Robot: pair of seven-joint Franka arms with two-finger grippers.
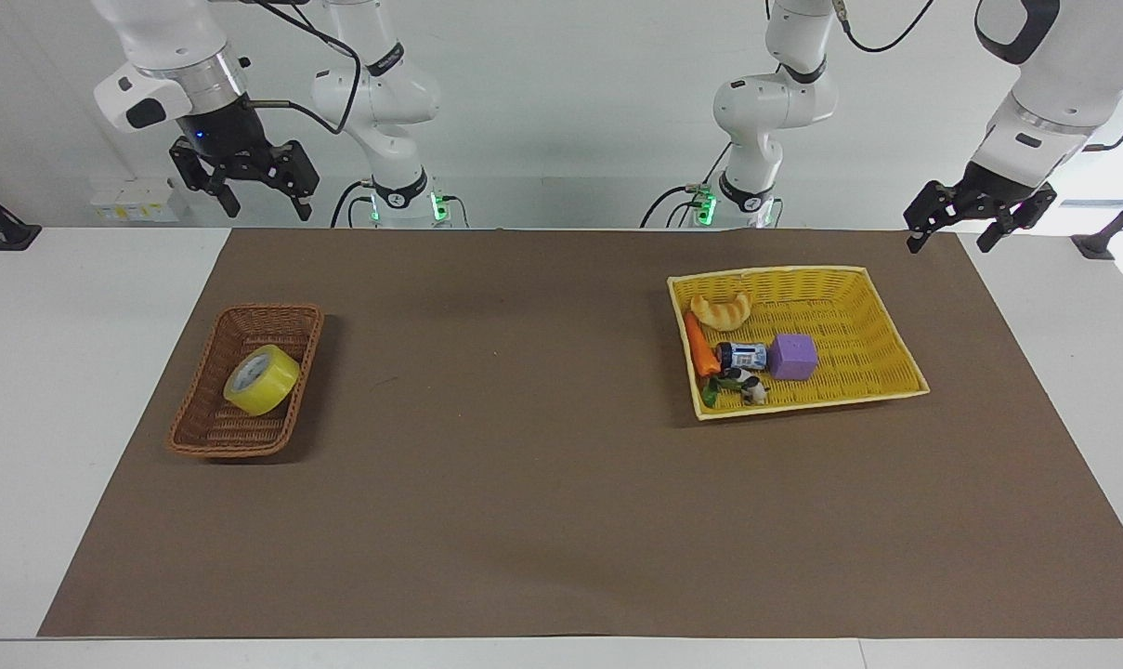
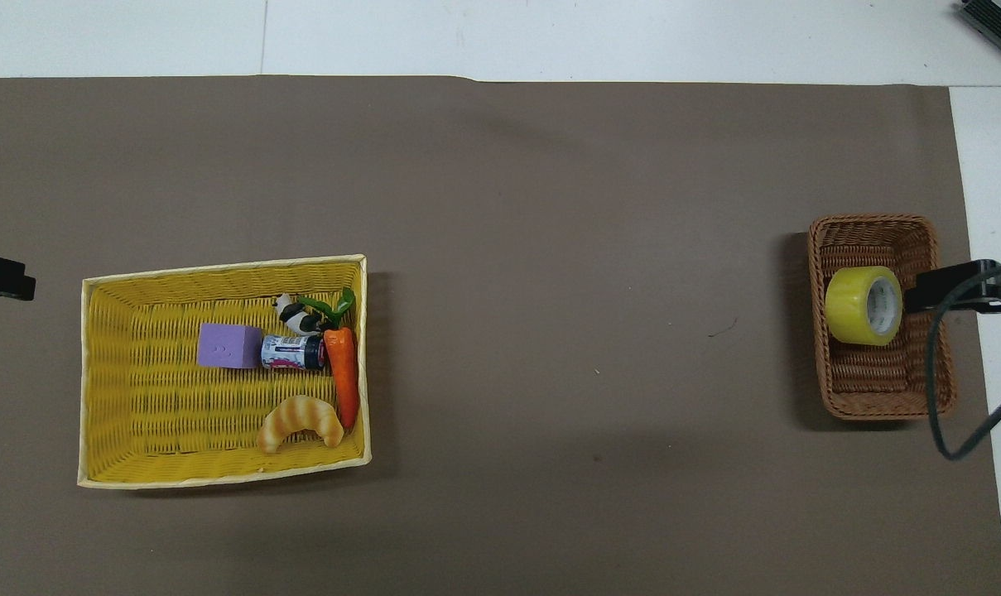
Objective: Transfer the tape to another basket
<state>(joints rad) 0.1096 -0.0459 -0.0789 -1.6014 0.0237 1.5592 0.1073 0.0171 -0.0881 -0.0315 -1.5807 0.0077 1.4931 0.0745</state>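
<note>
The yellow tape roll lies in the small brown wicker basket toward the right arm's end of the table. It also shows in the overhead view, in the basket. My right gripper is open and empty, high in the air. In the overhead view, the right gripper is over the basket's rim beside the tape. My left gripper is open and empty, and waits raised over the mat's corner at the left arm's end.
A larger yellow woven tray toward the left arm's end holds a purple cube, a carrot, a croissant, a small can and a panda figure. A brown mat covers the table.
</note>
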